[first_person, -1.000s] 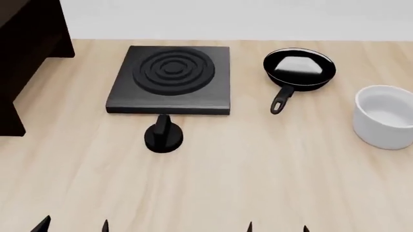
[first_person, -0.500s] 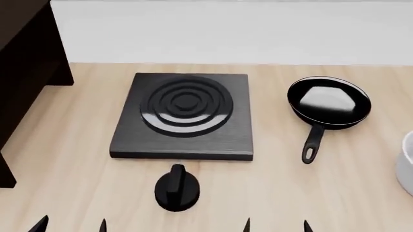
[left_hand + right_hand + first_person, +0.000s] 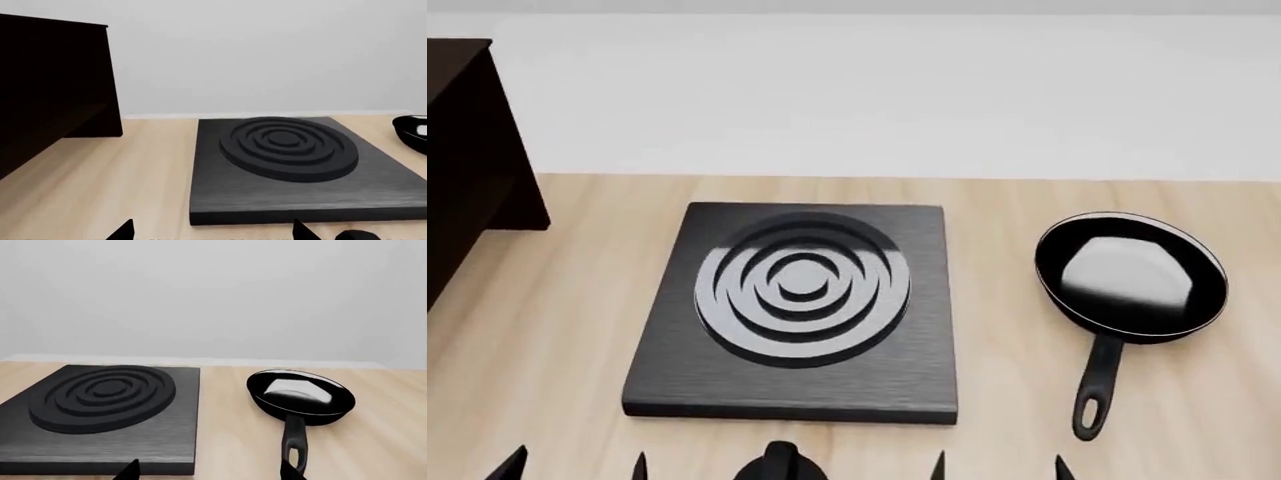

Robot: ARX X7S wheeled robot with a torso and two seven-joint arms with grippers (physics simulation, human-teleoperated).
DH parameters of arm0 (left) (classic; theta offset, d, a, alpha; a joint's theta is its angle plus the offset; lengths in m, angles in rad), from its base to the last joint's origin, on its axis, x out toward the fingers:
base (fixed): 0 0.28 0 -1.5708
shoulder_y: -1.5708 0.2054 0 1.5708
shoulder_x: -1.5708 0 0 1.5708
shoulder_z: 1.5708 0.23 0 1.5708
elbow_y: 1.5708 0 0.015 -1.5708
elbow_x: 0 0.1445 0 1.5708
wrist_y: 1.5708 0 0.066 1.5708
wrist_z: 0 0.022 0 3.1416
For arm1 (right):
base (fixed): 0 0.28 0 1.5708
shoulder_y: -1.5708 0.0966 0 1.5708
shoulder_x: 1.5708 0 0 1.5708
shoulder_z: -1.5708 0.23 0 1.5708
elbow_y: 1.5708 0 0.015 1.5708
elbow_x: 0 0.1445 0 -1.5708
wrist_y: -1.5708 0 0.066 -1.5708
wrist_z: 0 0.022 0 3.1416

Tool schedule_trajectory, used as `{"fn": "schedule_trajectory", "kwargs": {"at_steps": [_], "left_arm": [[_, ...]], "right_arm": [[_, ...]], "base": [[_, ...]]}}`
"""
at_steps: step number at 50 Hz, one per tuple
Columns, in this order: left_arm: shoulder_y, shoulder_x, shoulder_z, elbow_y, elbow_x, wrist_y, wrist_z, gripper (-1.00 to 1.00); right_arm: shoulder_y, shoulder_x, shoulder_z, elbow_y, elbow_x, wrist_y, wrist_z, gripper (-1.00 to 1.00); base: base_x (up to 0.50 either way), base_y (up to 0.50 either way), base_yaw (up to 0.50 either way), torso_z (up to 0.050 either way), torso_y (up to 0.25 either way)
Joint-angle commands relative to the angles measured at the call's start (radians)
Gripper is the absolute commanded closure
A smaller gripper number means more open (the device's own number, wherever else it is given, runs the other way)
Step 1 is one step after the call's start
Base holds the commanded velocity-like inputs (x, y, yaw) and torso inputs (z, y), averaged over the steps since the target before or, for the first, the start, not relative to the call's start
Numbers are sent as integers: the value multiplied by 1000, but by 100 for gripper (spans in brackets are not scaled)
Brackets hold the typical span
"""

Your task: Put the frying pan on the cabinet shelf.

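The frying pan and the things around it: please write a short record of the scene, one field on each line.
frying pan: upright on the wooden counter, empty, apart from the burner plate
pan handle: points toward the robot, loop at the near end
burner plate: between pan and cabinet
cabinet shelf: far left, partly out of view
knob: near edge, in front of the burner plate, mostly cut off
left gripper: open, holding nothing
right gripper: open, holding nothing, short of the pan handle

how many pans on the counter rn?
1. The small round black frying pan with the long loop-ended handle sits on the wooden counter, right of the flat black square burner plate, handle toward the robot. Others may lie out of frame.
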Motion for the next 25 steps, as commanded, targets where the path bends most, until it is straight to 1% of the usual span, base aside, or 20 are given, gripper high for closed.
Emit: {"fn": "schedule_trajectory", "kwargs": {"at_steps": [1,8,14,18,19,21,22,23,25], "left_arm": [[-2,-5,7,-12,-8,7,-7,-100],[-5,-7,8,8,-13,-26,-24,-100],[-6,-8,4,17,-26,-47,-36,-100],[-4,-11,12,18,-21,-33,-35,-100],[0,-8,5,14,-38,-6,-26,-100],[-2,-12,8,11,-31,-21,-35,-100],[-7,-20,23,16,-13,-62,-38,-100],[-4,-17,25,11,-14,-37,-34,-100],[-1,-20,28,30,-14,-51,-36,-100]], "right_arm": [[2,5,-6,13,3,-7,12,-100],[3,10,-16,3,0,8,18,-100],[4,13,-18,3,3,9,24,-100],[4,14,-18,4,7,8,27,-100],[4,15,-19,5,8,7,27,-100],[4,14,-16,5,13,9,30,-100],[4,13,-14,5,21,8,29,-100],[3,13,-12,3,27,9,28,-100],[4,13,-13,7,27,8,27,-100]], "base": [[500,47,0,0,0],[500,50,0,0,0],[500,146,0,0,0],[500,151,0,0,0],[500,152,0,0,0],[500,150,0,0,0],[402,148,0,0,0],[336,113,0,0,0],[277,94,0,0,0]]}}
